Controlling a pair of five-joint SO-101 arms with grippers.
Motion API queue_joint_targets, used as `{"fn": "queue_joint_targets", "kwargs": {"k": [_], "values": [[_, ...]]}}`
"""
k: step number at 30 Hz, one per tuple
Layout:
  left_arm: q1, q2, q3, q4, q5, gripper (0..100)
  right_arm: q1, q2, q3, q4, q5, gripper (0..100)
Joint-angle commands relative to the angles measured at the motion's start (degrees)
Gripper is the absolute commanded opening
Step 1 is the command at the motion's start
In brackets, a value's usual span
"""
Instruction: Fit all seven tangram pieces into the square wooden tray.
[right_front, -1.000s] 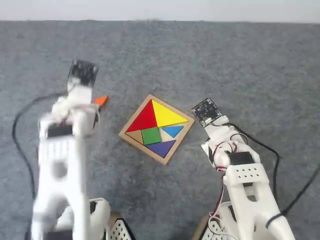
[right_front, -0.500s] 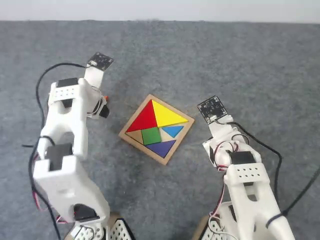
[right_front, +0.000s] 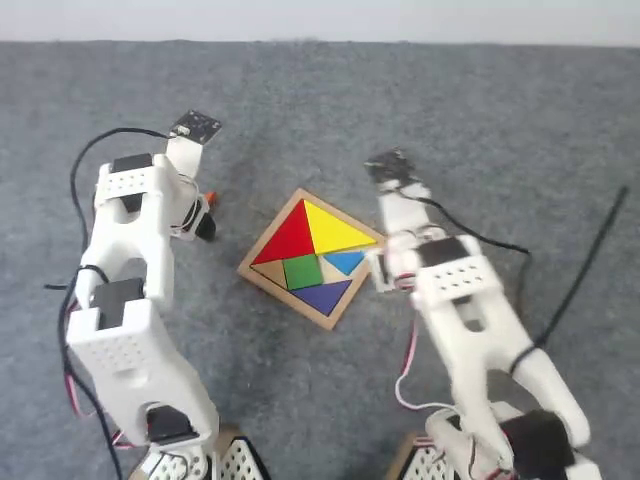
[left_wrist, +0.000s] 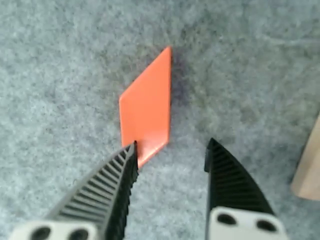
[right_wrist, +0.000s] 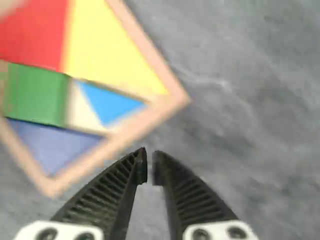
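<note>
Orange piece (left_wrist: 146, 107) lies outside the tray (right_front: 283, 296); I count 5 seated. Left end effector (left_wrist: 171, 144) apart over it, right end effector (right_wrist: 149, 152) together, empty.

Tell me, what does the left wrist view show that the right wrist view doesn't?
Left wrist view: an orange piece lying flat on the mat, apart from the tray, with the left tool open over its near end.

Right wrist view: the red piece, yellow piece, green piece, blue piece and purple piece set in the tray, with the right tool shut just outside the rim.

Both: the grey mat and part of the wooden tray.
</note>
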Motion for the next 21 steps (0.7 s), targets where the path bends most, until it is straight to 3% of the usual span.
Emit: {"fn": "queue_joint_targets", "kwargs": {"k": [1,5,10,16,21], "values": [[-0.97,-0.53,-1.8,0.53,-0.62,21,-6.37,3.91,-8.0,-1.71,-8.79,22.1],[-2.73,-3.43,1.1,-2.55,0.88,19,-8.13,15.96,-16.35,-3.74,-10.99,25.2],[-2.11,-14.51,14.9,-11.43,1.67,18,-8.92,28.35,-25.58,0.75,-12.66,28.8],[1.85,-30.07,28.35,-15.47,7.82,18,-9.8,29.76,-26.11,2.24,-4.75,33.4],[3.34,-30.95,29.85,-15.3,10.64,18,-8.48,29.67,-24.62,2.07,3.08,33.3]]}}
